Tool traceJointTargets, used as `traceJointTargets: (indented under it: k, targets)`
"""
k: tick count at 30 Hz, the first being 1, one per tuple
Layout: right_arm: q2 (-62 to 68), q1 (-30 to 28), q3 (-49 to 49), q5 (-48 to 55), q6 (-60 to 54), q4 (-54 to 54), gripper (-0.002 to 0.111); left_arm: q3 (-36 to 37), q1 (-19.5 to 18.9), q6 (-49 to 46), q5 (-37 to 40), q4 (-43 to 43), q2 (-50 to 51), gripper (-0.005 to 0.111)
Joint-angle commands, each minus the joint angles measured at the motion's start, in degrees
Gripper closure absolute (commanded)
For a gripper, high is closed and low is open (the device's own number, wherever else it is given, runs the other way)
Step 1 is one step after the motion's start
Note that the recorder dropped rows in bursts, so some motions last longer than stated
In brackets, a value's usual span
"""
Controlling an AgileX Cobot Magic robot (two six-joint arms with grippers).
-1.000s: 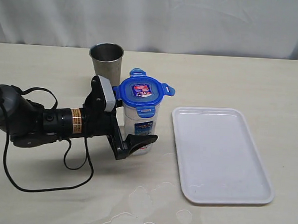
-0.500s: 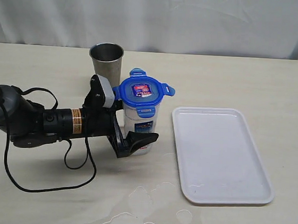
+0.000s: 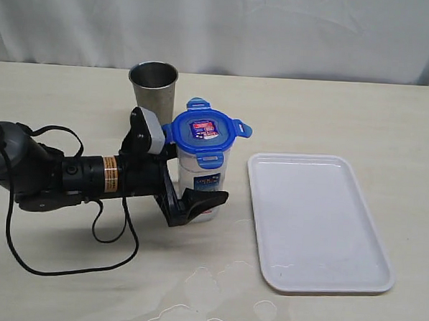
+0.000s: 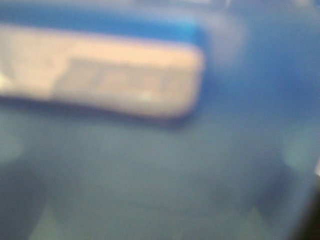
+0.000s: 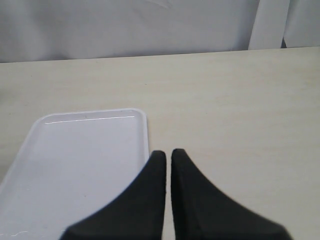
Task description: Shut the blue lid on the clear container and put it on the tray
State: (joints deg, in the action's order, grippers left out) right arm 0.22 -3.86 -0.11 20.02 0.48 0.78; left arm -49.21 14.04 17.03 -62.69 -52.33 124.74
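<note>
The clear container (image 3: 203, 180) stands upright on the table, left of the tray (image 3: 319, 223). The blue lid (image 3: 204, 131) sits on its top, with flaps sticking out at the sides. My left gripper (image 3: 191, 192) comes in from the left, low and level, open wide with the container between its fingers; the near finger (image 3: 201, 201) crosses in front of the container's lower part. In the left wrist view only the container's blurred blue label (image 4: 150, 165) shows. My right gripper (image 5: 168, 152) is shut and empty, away from the tray.
A steel cup (image 3: 153, 85) stands just behind the left gripper and the container. Spilled water (image 3: 214, 304) spreads over the table's front, near the tray's front left corner. The left arm's black cable (image 3: 65, 264) loops over the table.
The left gripper has barely moved, still around the container. Container, lid and tray have not moved.
</note>
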Motion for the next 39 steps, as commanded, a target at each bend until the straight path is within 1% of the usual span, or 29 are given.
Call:
traceJointTargets:
  k: [1, 3, 7, 8, 11, 15, 16, 18, 19, 26, 31, 34, 36, 39]
  targets:
    - [-0.22, 0.04, 0.11, -0.23, -0.48, 0.14, 0.104, -0.28, 0.18, 0.81, -0.4, -0.65, 0.05, 0.006]
    - [-0.22, 0.04, 0.11, -0.23, -0.48, 0.14, 0.104, -0.28, 0.18, 0.81, -0.4, -0.98, 0.05, 0.016]
    - [-0.22, 0.04, 0.11, -0.23, -0.48, 0.14, 0.104, -0.28, 0.18, 0.81, 0.16, -1.12, 0.05, 0.053]
    - [-0.22, 0.04, 0.11, -0.23, -0.48, 0.14, 0.104, -0.28, 0.18, 0.81, 0.42, -1.12, 0.05, 0.061]
    - [-0.22, 0.04, 0.11, -0.23, -0.48, 0.14, 0.104, -0.28, 0.18, 0.81, -0.02, -0.98, 0.05, 0.075]
    - [-0.22, 0.04, 0.11, -0.23, -0.48, 0.14, 0.104, -0.28, 0.18, 0.81, 0.47, -2.18, 0.05, 0.086]
    - [-0.22, 0.04, 0.11, -0.23, -0.48, 0.14, 0.104, -0.28, 0.18, 0.81, 0.74, -2.79, 0.05, 0.091]
    - [-0.22, 0.04, 0.11, -0.23, -0.48, 0.14, 0.104, -0.28, 0.18, 0.81, 0.84, -3.03, 0.05, 0.104]
    - [-0.22, 0.04, 0.11, -0.23, -0.48, 0.14, 0.104, -0.28, 0.18, 0.69, 0.84, -3.07, 0.05, 0.107]
    - [-0.22, 0.04, 0.11, -0.23, -0.48, 0.14, 0.104, -0.28, 0.02, 1.47, 0.85, -3.05, -0.42, 0.107]
    - [-0.22, 0.04, 0.11, -0.23, -0.48, 0.14, 0.104, -0.28, 0.02, 6.67, 2.42, -6.25, -3.93, 0.107]
    - [-0.22, 0.04, 0.11, -0.23, -0.48, 0.14, 0.104, -0.28, 0.02, 10.84, 6.56, -10.3, -7.88, 0.107]
    - [-0.22, 0.04, 0.11, -0.23, -0.48, 0.14, 0.104, -0.28, 0.02, 12.91, 9.38, -14.51, -10.75, 0.107]
    - [-0.22, 0.04, 0.11, -0.23, -0.48, 0.14, 0.104, -0.28, 0.02, 16.38, 9.96, -19.63, -14.53, 0.107]
